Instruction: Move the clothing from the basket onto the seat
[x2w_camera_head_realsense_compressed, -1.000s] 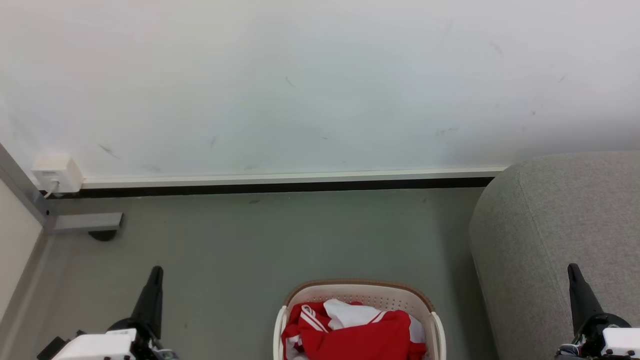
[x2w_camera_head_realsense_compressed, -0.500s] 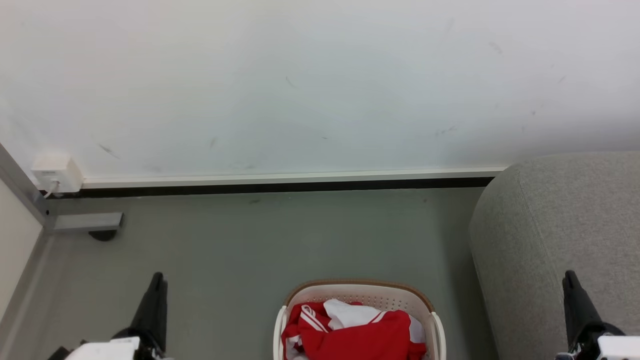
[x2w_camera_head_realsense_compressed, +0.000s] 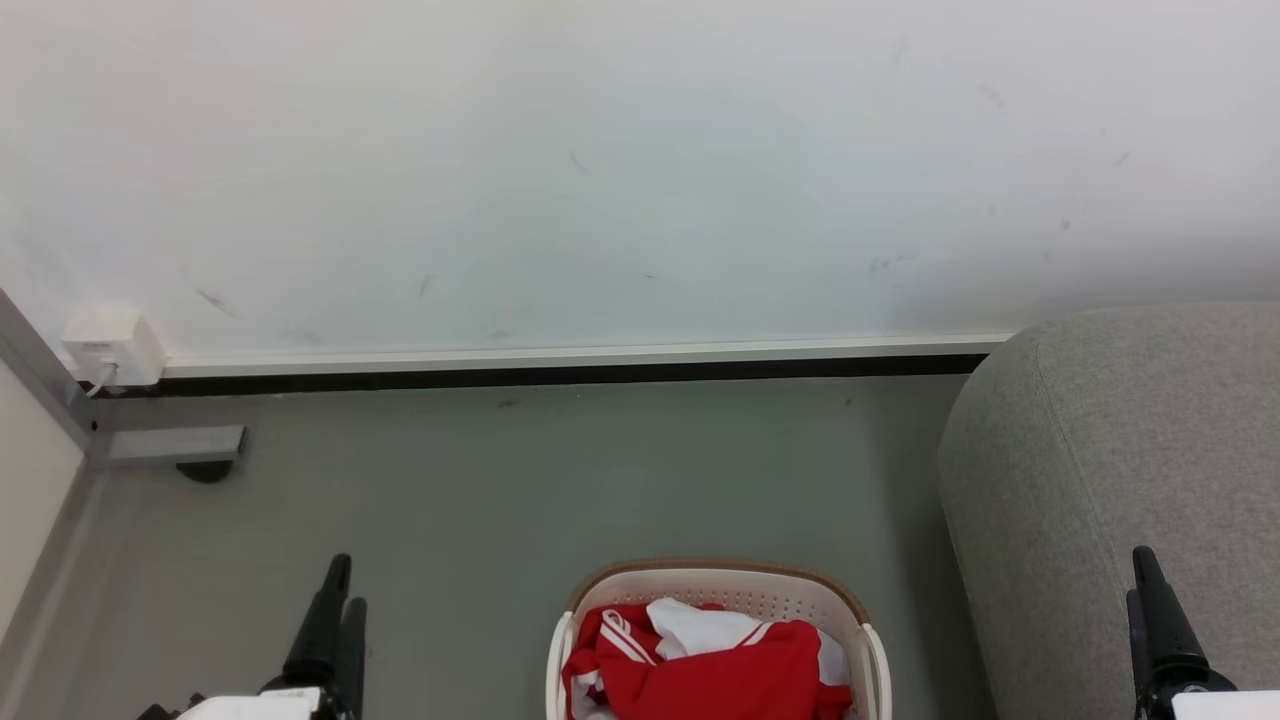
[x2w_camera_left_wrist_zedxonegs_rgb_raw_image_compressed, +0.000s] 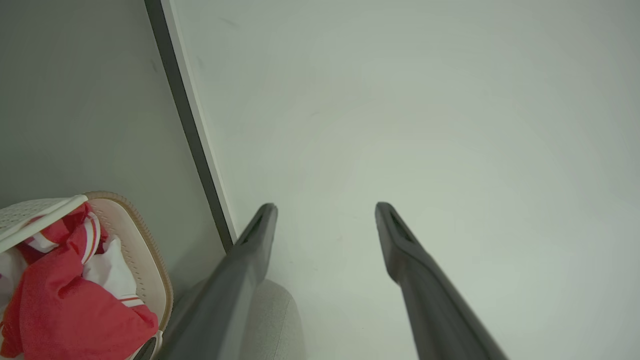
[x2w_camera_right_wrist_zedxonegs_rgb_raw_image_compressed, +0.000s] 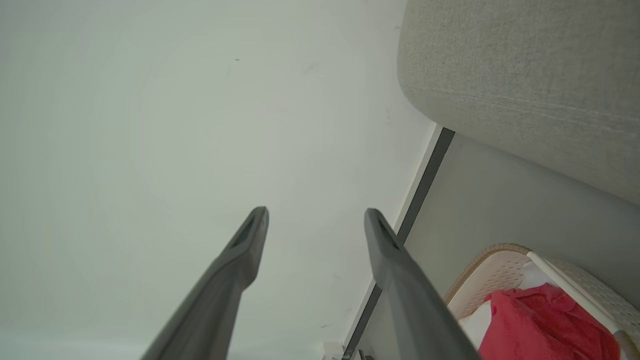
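While left gripper (x2w_camera_left_wrist_zedxonegs_rgb_raw_image_compressed: 325, 207) and right gripper (x2w_camera_right_wrist_zedxonegs_rgb_raw_image_compressed: 315, 211) stand spread and empty either side of basket (x2w_camera_head_realsense_compressed: 720, 570) | clothing (x2w_camera_head_realsense_compressed: 700, 670) lies heaped in basket on floor (x2w_camera_head_realsense_compressed: 600, 470) | seat (x2w_camera_head_realsense_compressed: 1120, 450) near, right of basket, nothing on its visible part | progress: no garment moved yet, every transfer remains.

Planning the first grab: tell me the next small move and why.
Probably lower the right gripper toward the clothing heaped in the basket. It and the left gripper both stand open and empty, well apart from the basket, and the visible part of the seat, on the right gripper's side, bears no clothing yet.
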